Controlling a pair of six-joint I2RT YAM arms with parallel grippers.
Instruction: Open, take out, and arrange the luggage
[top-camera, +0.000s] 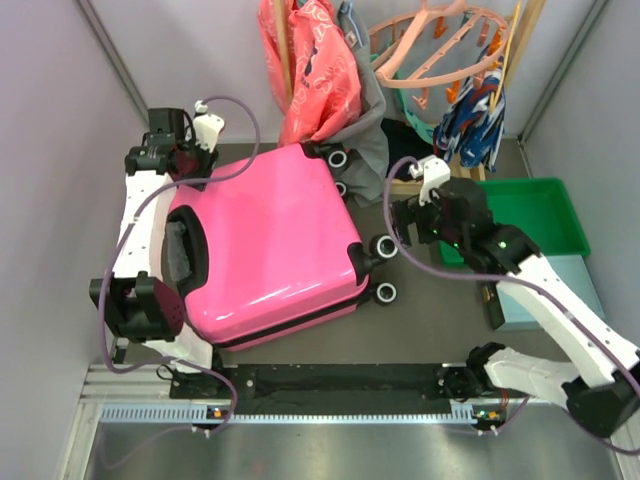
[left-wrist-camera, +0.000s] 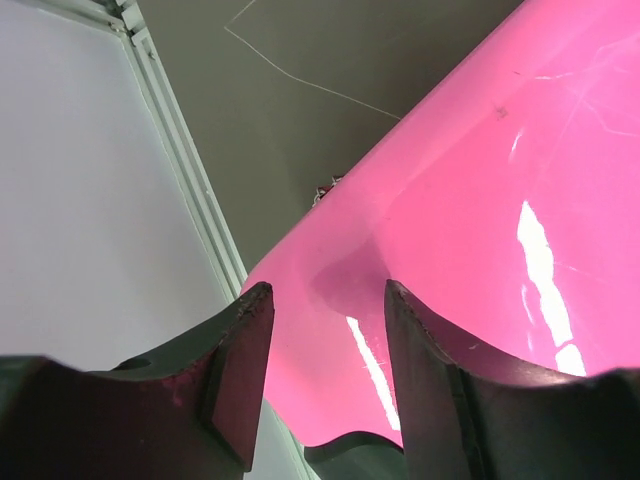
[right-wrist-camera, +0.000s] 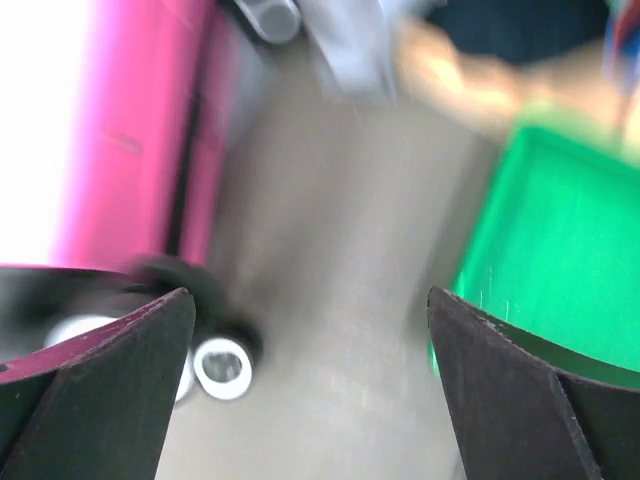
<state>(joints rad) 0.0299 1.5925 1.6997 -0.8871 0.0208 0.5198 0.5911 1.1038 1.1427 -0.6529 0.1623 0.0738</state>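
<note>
The hot-pink hard-shell luggage (top-camera: 270, 250) lies flat and closed on the table, its black handle at the left and its black-and-white wheels (top-camera: 385, 248) at the right. My left gripper (top-camera: 180, 160) hovers at its far left corner. In the left wrist view the fingers (left-wrist-camera: 240, 380) stand apart over the pink shell (left-wrist-camera: 480, 220), holding nothing. My right gripper (top-camera: 405, 225) is wide open and empty just right of the wheels. The right wrist view shows a wheel (right-wrist-camera: 222, 368) near the left finger and bare table between the fingers.
A green plastic tray (top-camera: 545, 215) and a pale teal flat box (top-camera: 560, 295) lie at the right, the tray also in the right wrist view (right-wrist-camera: 560, 250). Red bags (top-camera: 315, 70), clothes and hangers (top-camera: 440, 40) crowd the back. Walls close in left and right.
</note>
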